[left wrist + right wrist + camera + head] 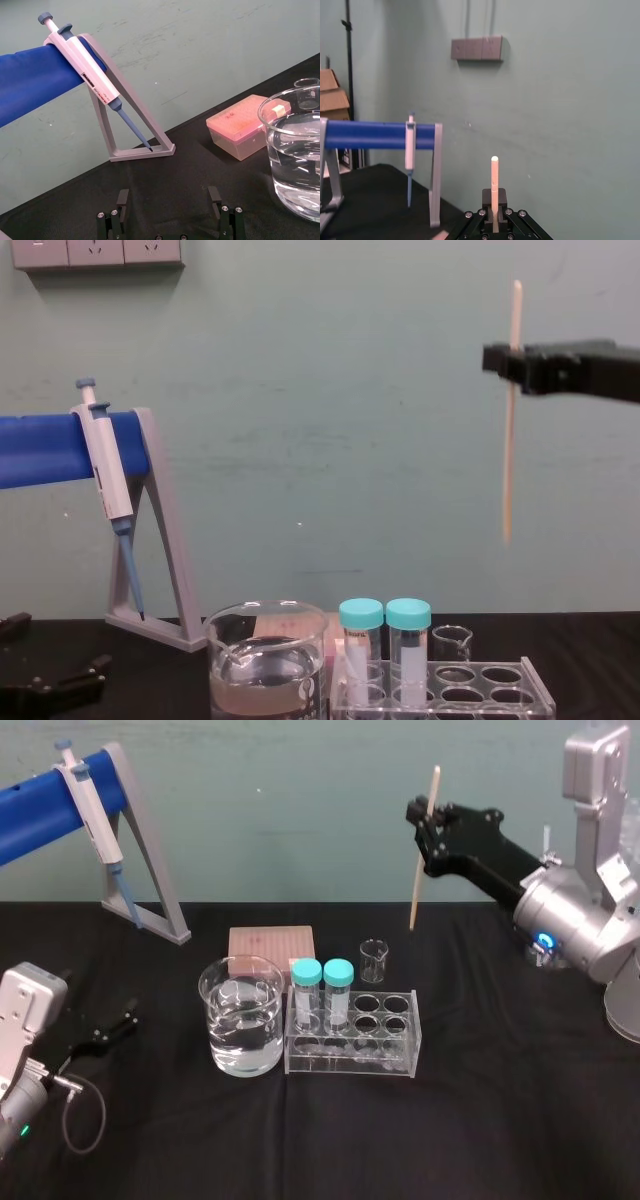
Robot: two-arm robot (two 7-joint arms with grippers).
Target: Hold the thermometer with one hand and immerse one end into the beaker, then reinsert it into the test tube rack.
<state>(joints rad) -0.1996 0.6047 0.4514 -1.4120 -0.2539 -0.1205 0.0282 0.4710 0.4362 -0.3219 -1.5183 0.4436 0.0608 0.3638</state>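
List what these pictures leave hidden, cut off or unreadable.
1. Thin cream-white thermometer: any scale marks too small to read, head and chest views; black right gripper clamping it hides its lower length, right wrist view.
2. Large clear glass beaker: cut off at the left wrist view's edge.
3. Clear plastic test tube rack: base cut off by chest view's lower edge.
4. Open black left gripper: body cut off, left wrist view.

The beaker (242, 1020) is clear, glossy glass; the test tube rack (352, 1040) is clear, shiny plastic. The thermometer (424, 850) looks smooth, matt, cream-white. Matt black cloth covers the surface (520, 1120). The right hand (428, 820) is matt black, its arm (570, 925) satin silver metal.
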